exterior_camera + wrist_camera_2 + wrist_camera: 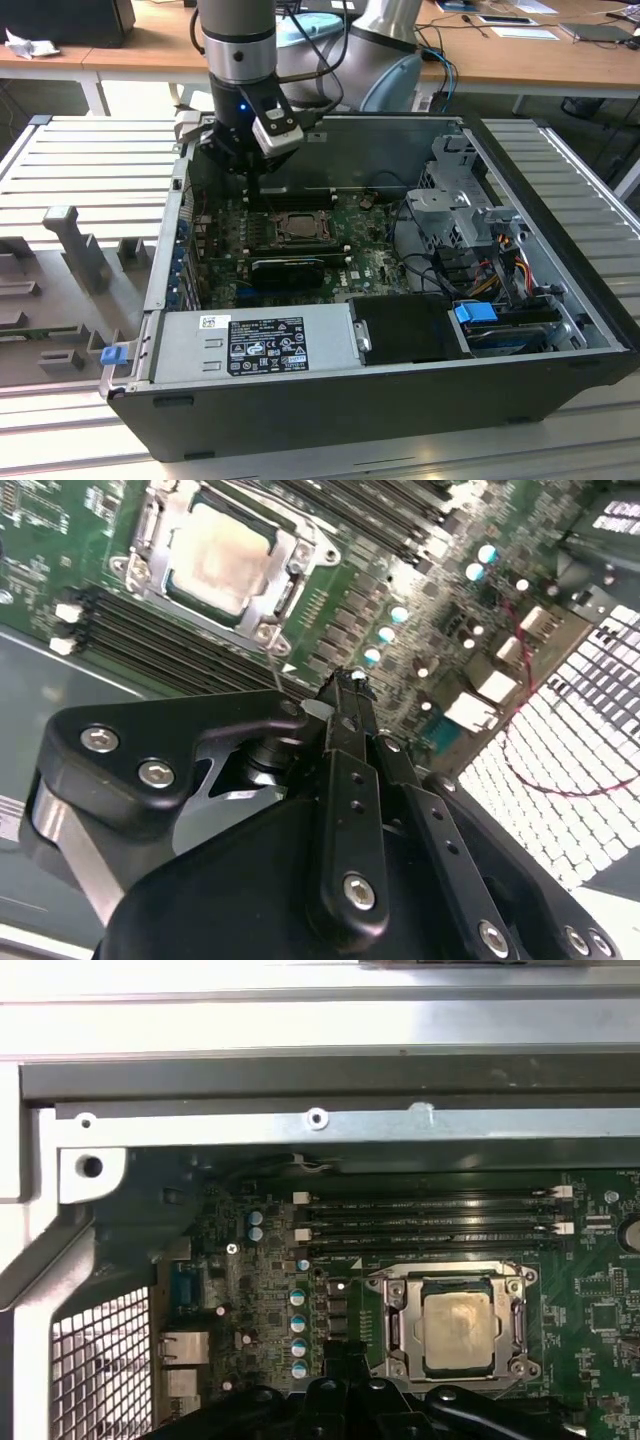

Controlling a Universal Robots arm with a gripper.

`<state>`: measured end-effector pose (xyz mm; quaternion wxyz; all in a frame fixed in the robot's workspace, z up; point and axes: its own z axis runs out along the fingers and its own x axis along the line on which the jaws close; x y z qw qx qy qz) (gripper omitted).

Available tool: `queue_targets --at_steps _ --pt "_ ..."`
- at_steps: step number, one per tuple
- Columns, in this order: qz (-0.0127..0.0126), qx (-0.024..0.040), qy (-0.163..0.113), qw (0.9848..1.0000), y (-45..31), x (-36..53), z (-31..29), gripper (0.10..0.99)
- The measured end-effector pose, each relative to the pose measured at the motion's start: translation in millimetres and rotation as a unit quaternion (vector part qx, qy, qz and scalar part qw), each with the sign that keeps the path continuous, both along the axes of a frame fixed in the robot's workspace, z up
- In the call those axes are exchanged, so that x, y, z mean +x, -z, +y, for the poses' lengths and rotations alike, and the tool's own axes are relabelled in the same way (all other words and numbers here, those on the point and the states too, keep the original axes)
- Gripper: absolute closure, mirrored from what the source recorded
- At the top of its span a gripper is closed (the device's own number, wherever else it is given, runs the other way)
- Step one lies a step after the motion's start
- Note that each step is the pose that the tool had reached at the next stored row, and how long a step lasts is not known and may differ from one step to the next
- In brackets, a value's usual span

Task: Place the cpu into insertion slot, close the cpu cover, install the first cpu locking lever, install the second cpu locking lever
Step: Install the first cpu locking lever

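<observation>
My gripper point(345, 685) is closed on nothing, just above the board point(600, 1290). The cpu point(457, 1320) sits w/ cpu cover point(393, 1332) down over it.

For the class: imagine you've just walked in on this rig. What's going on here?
A robot arm's gripper hangs inside an open computer case, close beside the insertion slot on the green motherboard. The cpu already lies in the slot, and the cpu cover looks folded down around it. The gripper looks shut, holding nothing I can make out.
</observation>
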<state>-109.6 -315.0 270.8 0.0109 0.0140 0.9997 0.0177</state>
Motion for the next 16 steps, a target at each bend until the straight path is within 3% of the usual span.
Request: queue_targets --at_steps 6,16 --pt "0.0000 0.0006 0.000 1.0000 4.8 -10.3 2.3 0.980" --pt "0.0000 0.0015 0.000 1.0000 10.8 -10.5 19.4 0.980"
